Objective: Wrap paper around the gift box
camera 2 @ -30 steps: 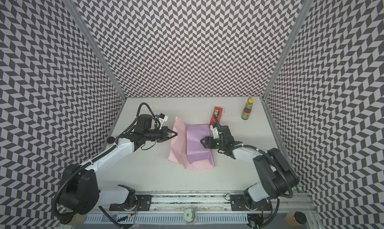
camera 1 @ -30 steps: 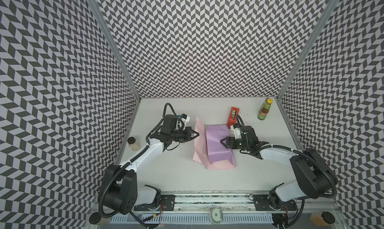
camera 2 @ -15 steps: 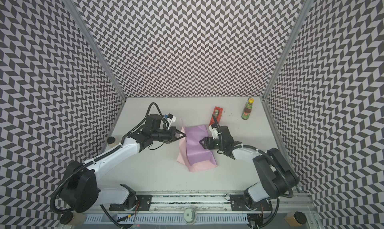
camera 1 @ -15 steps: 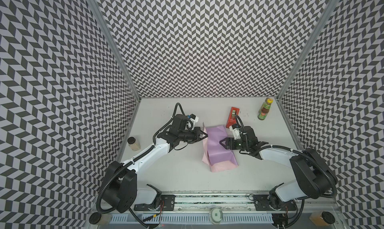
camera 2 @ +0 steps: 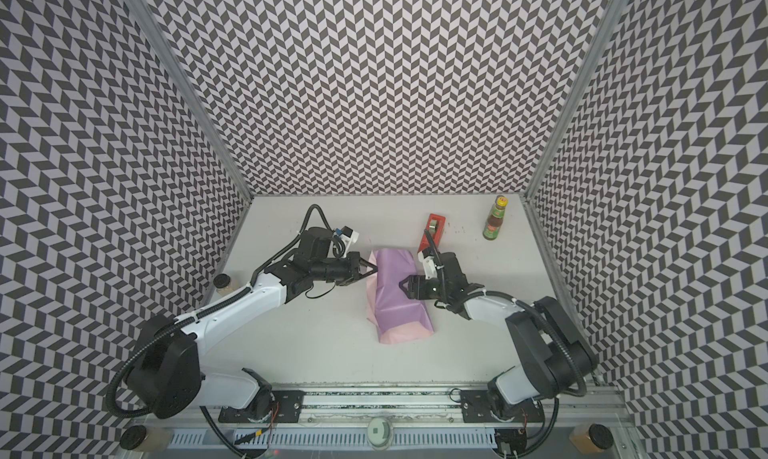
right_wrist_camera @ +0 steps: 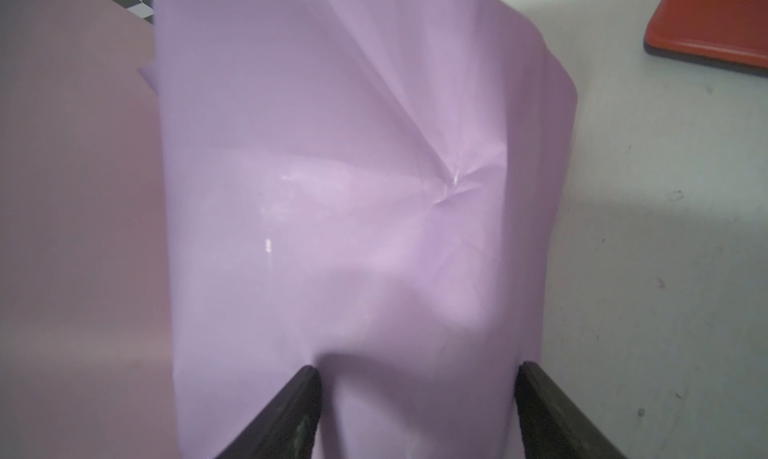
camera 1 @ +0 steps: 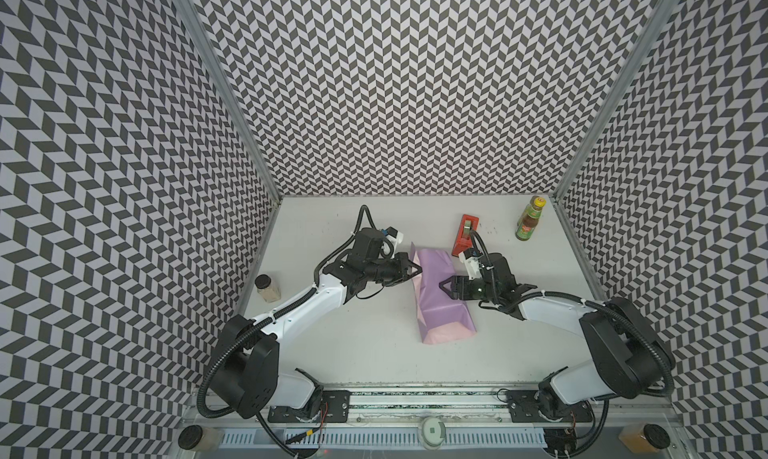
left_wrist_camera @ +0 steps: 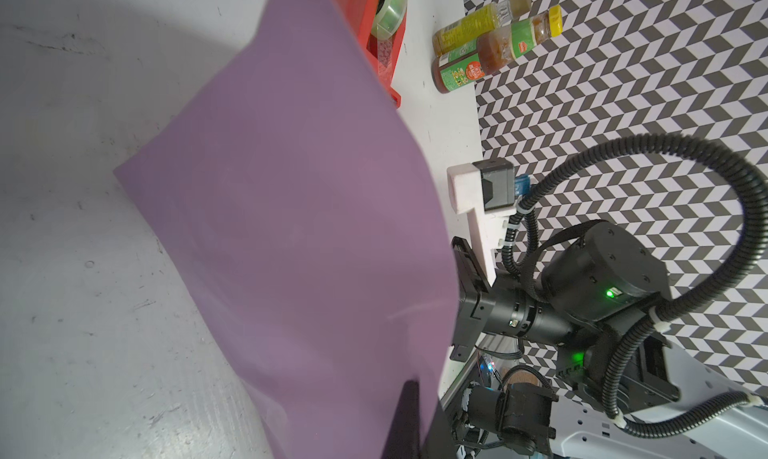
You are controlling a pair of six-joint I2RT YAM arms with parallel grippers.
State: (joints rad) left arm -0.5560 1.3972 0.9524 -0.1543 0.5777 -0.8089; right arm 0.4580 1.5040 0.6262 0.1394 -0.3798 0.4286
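Clutter near the work is slight. A red tape dispenser [camera 1: 465,240] stands just behind the right pincer [camera 1: 445,288], beside its wrist and apart from the paper [camera 1: 440,299]. A sauce bottle [camera 1: 528,224] stands well off to that pincer's outer side, by the back corner of the table [camera 1: 374,349]. A small dark-lidded jar [camera 1: 266,288] sits well off to the left pincer's outer side, against the side wall.

Between the two pincers lies the paper, lilac face up, folded into a long raised bundle. Pale pink shows at its end nearest the arm bases and along the side facing the left pincer. The left pincer is closed tight on the paper's edge there, a narrow flap standing up just past its tip. The right pincer's jaws stand wide above the lilac top, one finger [right_wrist_camera: 299,407] over the sheet's middle, its mate at the sheet's border. They clasp nothing visible, and whether the tips press the paper I cannot tell. Sharp creases [right_wrist_camera: 451,184] radiate from a dent ahead of them.

The gift box is out of sight in every view, the paper covering all that lies under the right pincer. In the left wrist view the sheet fills about a third of the frame. It hides the right pincer's fingers and part of the dispenser, and leaves only a dark sliver of the left pincer's own finger [left_wrist_camera: 409,411]. The right wrist view is soft and catches just a corner of the dispenser.
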